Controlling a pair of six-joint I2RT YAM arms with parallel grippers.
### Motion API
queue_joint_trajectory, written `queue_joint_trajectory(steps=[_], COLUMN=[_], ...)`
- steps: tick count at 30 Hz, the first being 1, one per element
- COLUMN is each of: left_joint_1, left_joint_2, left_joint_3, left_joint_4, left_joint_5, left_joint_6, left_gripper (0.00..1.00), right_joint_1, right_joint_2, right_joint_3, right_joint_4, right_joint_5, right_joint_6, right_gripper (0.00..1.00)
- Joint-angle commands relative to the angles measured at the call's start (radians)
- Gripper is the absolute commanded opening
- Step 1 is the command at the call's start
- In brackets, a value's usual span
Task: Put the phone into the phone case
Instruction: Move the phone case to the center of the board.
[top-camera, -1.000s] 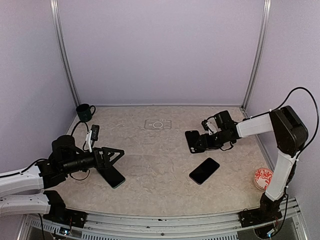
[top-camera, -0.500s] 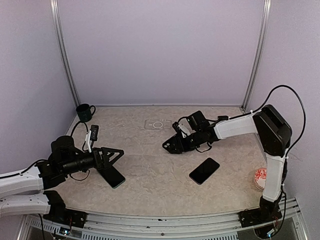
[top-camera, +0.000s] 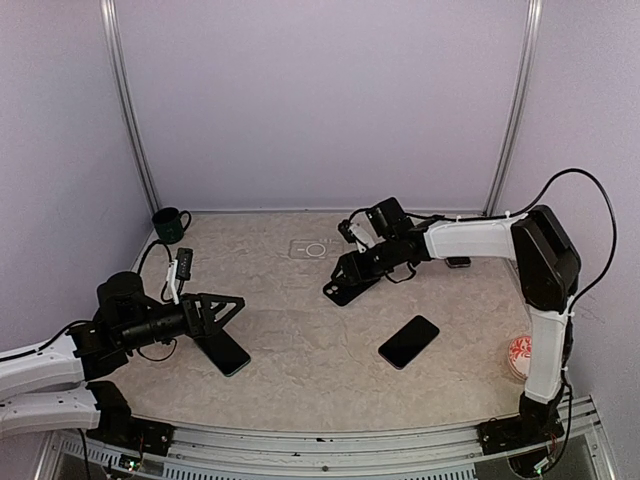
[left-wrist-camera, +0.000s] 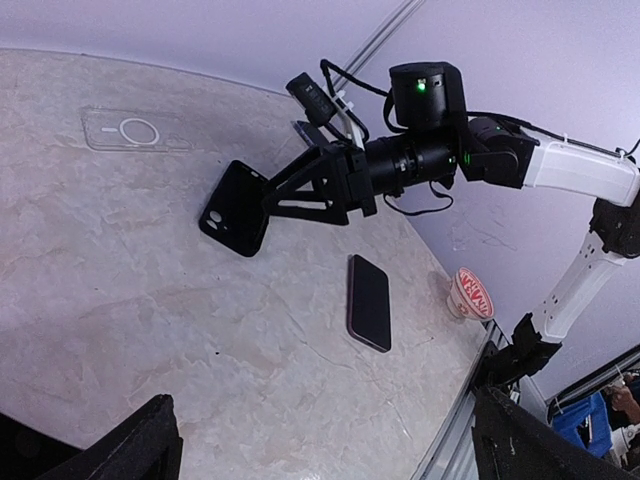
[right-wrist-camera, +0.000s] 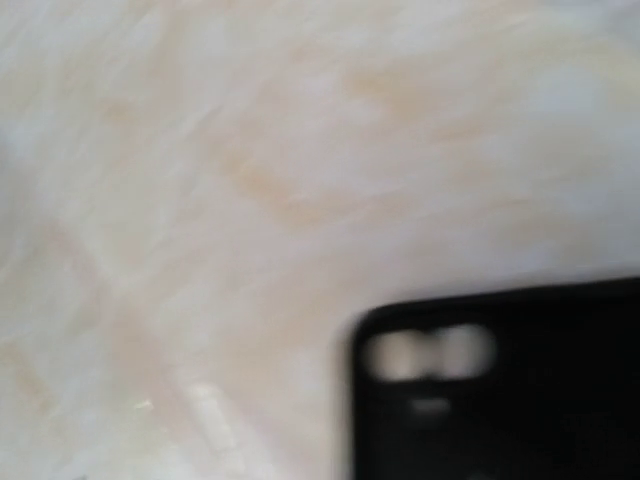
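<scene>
Phone (top-camera: 408, 341) shows overhead — right wrist catches case (right-wrist-camera: 500, 390).

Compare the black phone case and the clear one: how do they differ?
The black case is opaque; the clear case is see-through. The black case is held tilted by the right gripper; the clear case lies flat on the table, untouched, farther back. Both look empty.
</scene>
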Motion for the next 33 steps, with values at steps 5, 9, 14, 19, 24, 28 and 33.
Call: queue_joint_trajectory(steps=[5, 9, 14, 19, 24, 28, 33], left_joint_1=[0.0, 0.0, 0.0, -0.002, -0.003, -0.004, -0.005], left_joint_2=[0.012, 0.021, 0.019, 0.021, 0.03, 0.057, 0.088], left_joint_3=[-0.011, -0.007, -0.002, -0.007, -0.008, -0.007, -0.003], left_joint_4=[0.016, 0.018, 0.012, 0.014, 0.027, 0.05, 0.075], left_joint_5=[-0.004, 0.0, 0.002, 0.0, 0.002, 0.007, 0.016], left_joint_6=[-0.009, -0.013, -0.017, -0.024, -0.028, -0.029, -0.032], left_gripper=[0.99, 0.99, 0.99, 0.99, 0.99, 0.99, 0.99], right_joint_1=[-0.154, -0.186, -0.191, -0.191, -0.191, -0.183, -0.148], right_joint_2=[-0.003, 0.069, 0.15, 0.19, 0.181, 0.155, 0.118], right_joint_3=[0.089, 0.145, 0.214, 0.224, 0.178, 0.117, 0.046], right_joint_4=[-0.112, -0.139, -0.172, -0.168, -0.139, -0.107, -0.079], right_joint_5=[0.161, 0.186, 0.213, 0.182, 0.161, 0.131, 0.127], right_joint_6=[-0.074, -0.097, -0.124, -0.128, -0.123, -0.112, -0.111], right_gripper=[0.6, 0.57, 0.53, 0.47, 0.38, 0.34, 0.34])
